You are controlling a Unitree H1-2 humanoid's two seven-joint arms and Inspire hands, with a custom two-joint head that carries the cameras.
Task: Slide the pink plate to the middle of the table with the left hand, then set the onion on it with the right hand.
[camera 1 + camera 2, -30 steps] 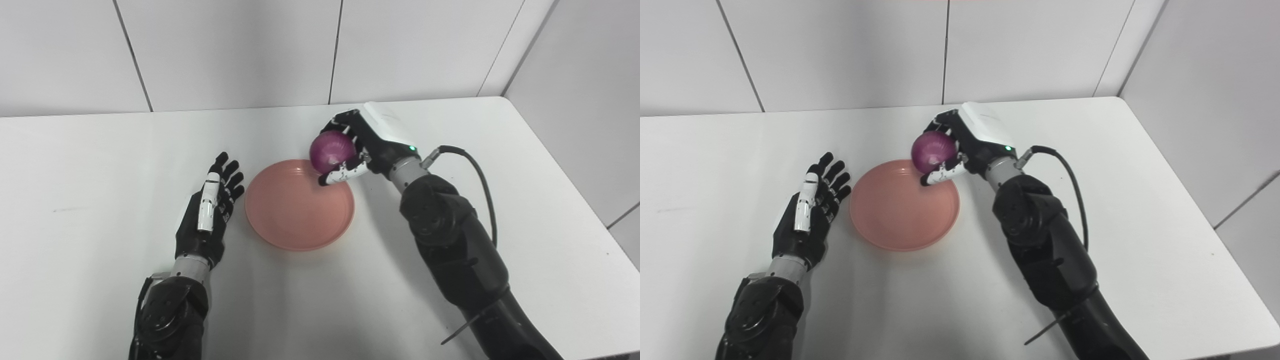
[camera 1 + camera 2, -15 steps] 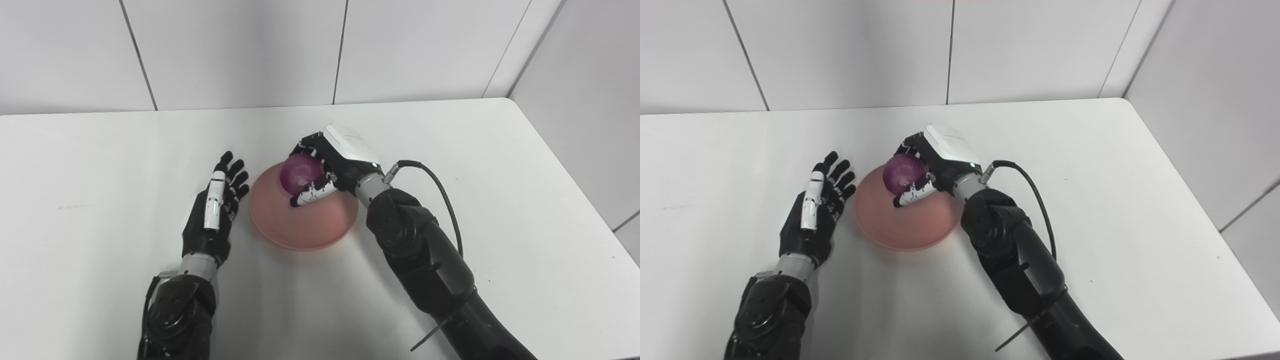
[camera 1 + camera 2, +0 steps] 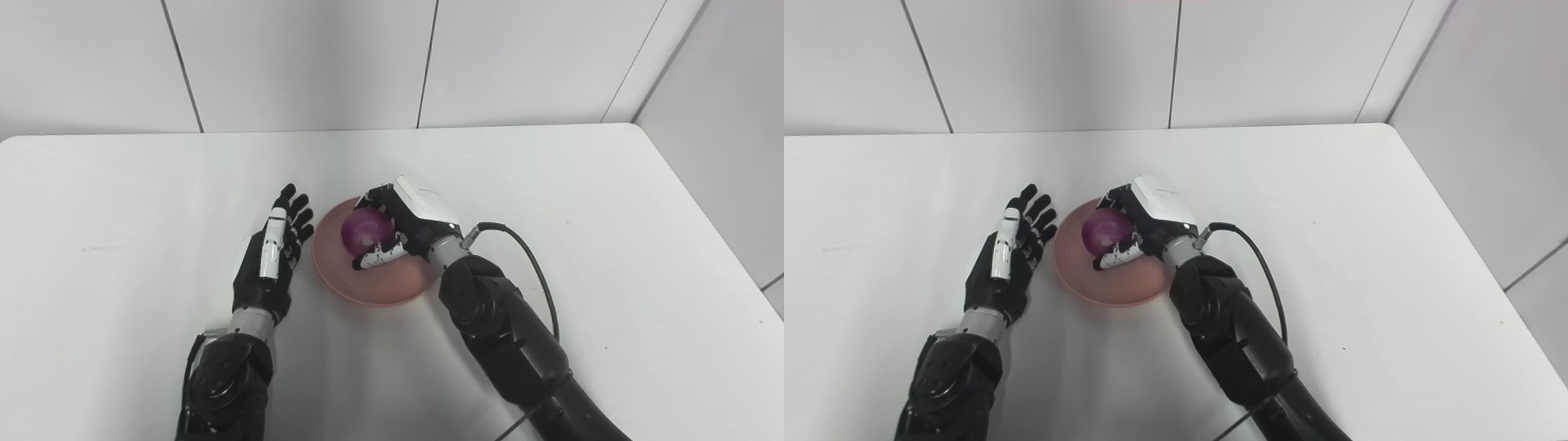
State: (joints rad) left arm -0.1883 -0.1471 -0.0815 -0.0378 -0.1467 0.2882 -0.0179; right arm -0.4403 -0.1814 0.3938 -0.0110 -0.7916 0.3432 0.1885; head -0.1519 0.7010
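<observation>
A plain white table [image 3: 551, 202] stands in a corner of pale panelled walls [image 3: 306, 61]. Near its middle sits the pink plate [image 3: 392, 288], round and shallow. Above its dish the right hand [image 3: 404, 223] is clamped around the onion [image 3: 365, 231], a glossy purple-red globe. The left hand [image 3: 269, 263] lies just beside the plate's left rim, fingers spread, holding nothing.

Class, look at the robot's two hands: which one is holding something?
The right hand, wrapped around the purple onion over the pink plate. The left hand lies open beside the plate, holding nothing.
</observation>
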